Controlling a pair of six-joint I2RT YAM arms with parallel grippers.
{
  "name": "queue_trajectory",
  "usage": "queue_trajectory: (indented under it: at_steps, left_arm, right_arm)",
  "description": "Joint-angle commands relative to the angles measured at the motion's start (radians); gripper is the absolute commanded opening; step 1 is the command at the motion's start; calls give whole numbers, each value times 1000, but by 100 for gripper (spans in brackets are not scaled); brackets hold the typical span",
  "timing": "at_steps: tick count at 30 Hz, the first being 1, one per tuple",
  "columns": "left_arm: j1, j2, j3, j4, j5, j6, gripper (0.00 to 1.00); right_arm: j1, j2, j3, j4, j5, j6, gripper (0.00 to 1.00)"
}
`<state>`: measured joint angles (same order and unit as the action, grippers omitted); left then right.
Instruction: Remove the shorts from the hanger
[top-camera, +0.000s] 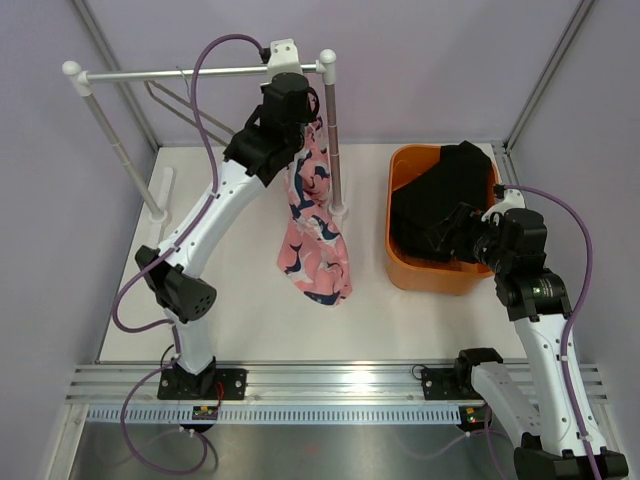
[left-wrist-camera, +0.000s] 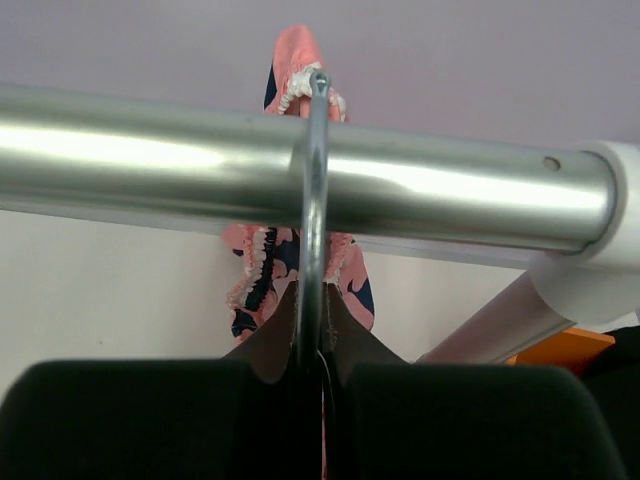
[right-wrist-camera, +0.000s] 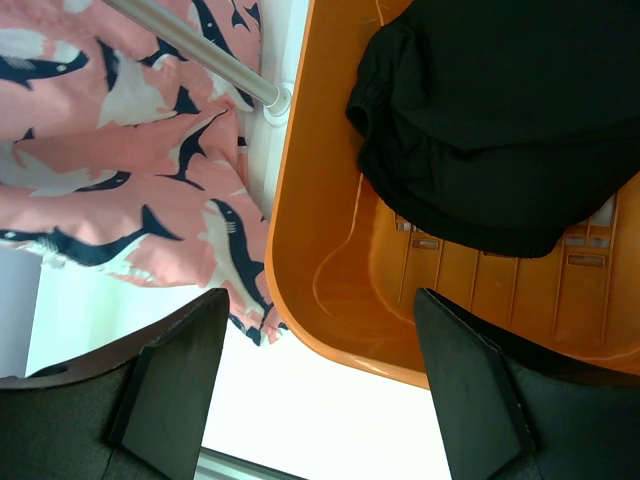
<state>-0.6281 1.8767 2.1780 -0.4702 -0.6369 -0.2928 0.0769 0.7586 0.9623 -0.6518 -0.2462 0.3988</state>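
The pink shorts (top-camera: 314, 225) with a navy shark print hang from a hanger on the silver rail (top-camera: 190, 72) and drape down to the table. My left gripper (top-camera: 305, 112) is up by the rail, shut on the hanger's metal hook (left-wrist-camera: 314, 200), which loops over the rail (left-wrist-camera: 450, 195). The shorts show behind the rail in the left wrist view (left-wrist-camera: 262, 270). My right gripper (right-wrist-camera: 315, 385) is open and empty over the near rim of the orange bin (right-wrist-camera: 330, 290). The shorts also show in the right wrist view (right-wrist-camera: 120, 180).
The orange bin (top-camera: 405, 265) stands at the right and holds a black garment (top-camera: 440, 200). The rack's upright post (top-camera: 333, 140) and its left post (top-camera: 115, 145) stand on the white table. A second wire hanger (top-camera: 185, 100) hangs behind the rail.
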Motion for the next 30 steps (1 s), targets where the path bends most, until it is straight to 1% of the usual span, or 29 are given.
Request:
queue_trajectory:
  at_steps: [1,5,10,12,13,14,15,16,18,20,23,26,28,29,30]
  left_arm:
    - [4,-140,42,7,-12,61,0]
    - [4,-209,5,-60,14,73,0]
    - [4,-303,-92,-160,104,61,0]
    - [4,-330,-156,-191,111,52,0]
    - [4,-371,-187,-203,111,49,0]
    - [2,-396,-220,-203,115,41,0]
    - [2,-421,-287,-202,121,37,0]
    - [1,-468,-317,-200,132,34,0]
    - [-4,-510,-387,-203,137,27,0]
    - [-7,-556,-415,-211,155,27,0]
    - [-16,-579,-429,-252,209,40,0]
    - [-45,-602,-452,-283,285,60,0]
    - [-73,-622,-471,-300,312,69,0]
    - [-85,-628,-490,-306,322,70,0]
    - [-111,-643,-506,-311,328,73,0]
  right_arm:
    - [9,1,6,27,13,-14,84]
    - [9,5,9,34,13,-11,83]
    - [8,10,9,43,12,-3,83]
    - [9,8,10,41,7,-2,83]
    - [8,10,12,43,2,-3,83]
    - [8,10,15,43,-10,-5,83]
    - [8,11,18,41,-18,-8,84]
    - [11,13,19,41,-27,-11,83]
    - [12,21,27,40,-39,-15,84]
    - [15,33,33,32,-44,-20,84]
    - [20,47,44,26,-60,-21,84]
    - [59,65,62,27,-58,-9,83]
    - [150,85,91,18,-19,0,83]
    - [194,114,117,15,46,5,83]
    - [284,131,133,12,77,18,83]
